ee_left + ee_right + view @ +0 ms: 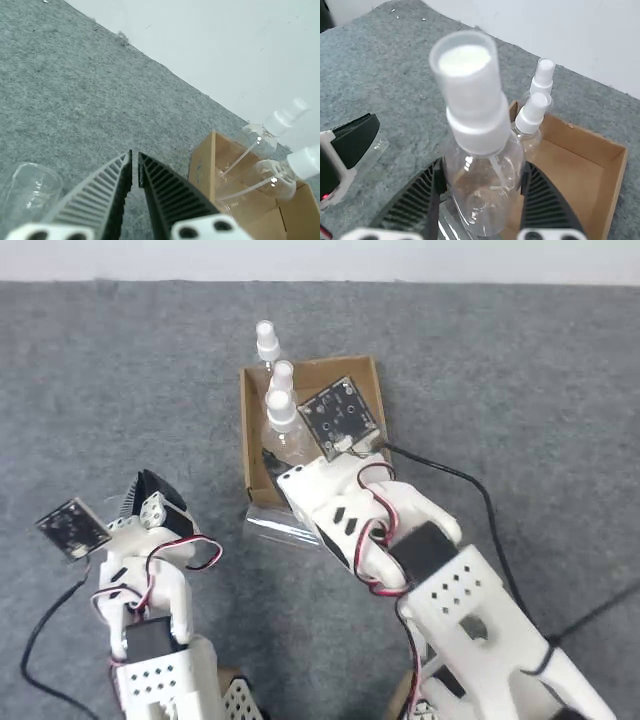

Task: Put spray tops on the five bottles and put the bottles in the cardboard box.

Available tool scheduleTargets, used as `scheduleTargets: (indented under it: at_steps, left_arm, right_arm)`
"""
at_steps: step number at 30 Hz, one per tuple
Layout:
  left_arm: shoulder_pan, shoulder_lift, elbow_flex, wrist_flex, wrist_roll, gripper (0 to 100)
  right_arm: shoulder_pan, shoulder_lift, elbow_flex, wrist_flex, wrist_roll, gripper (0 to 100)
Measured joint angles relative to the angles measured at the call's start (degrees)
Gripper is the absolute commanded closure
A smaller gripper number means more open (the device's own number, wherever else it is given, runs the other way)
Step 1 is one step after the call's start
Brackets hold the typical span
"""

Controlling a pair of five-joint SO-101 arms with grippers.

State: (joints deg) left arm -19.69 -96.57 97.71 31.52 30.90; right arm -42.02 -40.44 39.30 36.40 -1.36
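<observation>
A: What do we see in the cardboard box [320,366] on the grey table [520,370]?

B: We see two clear bottles standing along one side of it. The far bottle [267,340] is in the corner and the second bottle [282,373] is just beside it. Each wears a white spray top.

A: And the third bottle [480,165]?

B: We find it upright with its spray top on, clamped at the body between the fingers of the right end effector [482,172]. It is in line with the other two, at the box's near edge. We cannot tell whether its base touches the box floor.

A: What of the other arm?

B: The left end effector [135,155] sits over the table, well apart from the box. Its fingers are drawn together to a thin slit with nothing between them. Near it we see a clear bottle [27,192]; we cannot tell whether it is capped.
</observation>
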Motion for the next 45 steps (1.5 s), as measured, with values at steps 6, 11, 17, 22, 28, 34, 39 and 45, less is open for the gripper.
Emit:
scheduleTargets:
  at_steps: [6,11,17,22,28,34,39,45]
  left_arm:
    - [0.0,0.0,0.0,0.0,0.0,99]
    - [0.0,0.0,0.0,0.0,0.0,99]
    - [0.0,0.0,0.0,0.0,0.0,99]
    - [0.0,0.0,0.0,0.0,0.0,99]
    - [0.0,0.0,0.0,0.0,0.0,99]
    - [0.0,0.0,0.0,0.0,0.0,99]
    - [0.0,0.0,0.0,0.0,0.0,99]
    - [0.0,0.0,0.0,0.0,0.0,99]
  right_arm:
    - [0.0,3.0,3.7,-9.9,0.0,92.2]
    - [-0.1,5.4,5.9,-14.8,0.0,92.2]
    - [0.0,9.6,7.6,-20.6,0.0,92.2]
    - [0.0,14.4,8.2,-25.2,0.0,92.2]
    - [0.0,21.4,8.2,-29.3,0.0,92.2]
    - [0.0,26.6,8.2,-32.0,0.0,92.0]
    - [0.0,29.9,8.2,-33.3,0.0,91.8]
    - [0.2,32.7,8.1,-33.6,0.0,91.8]
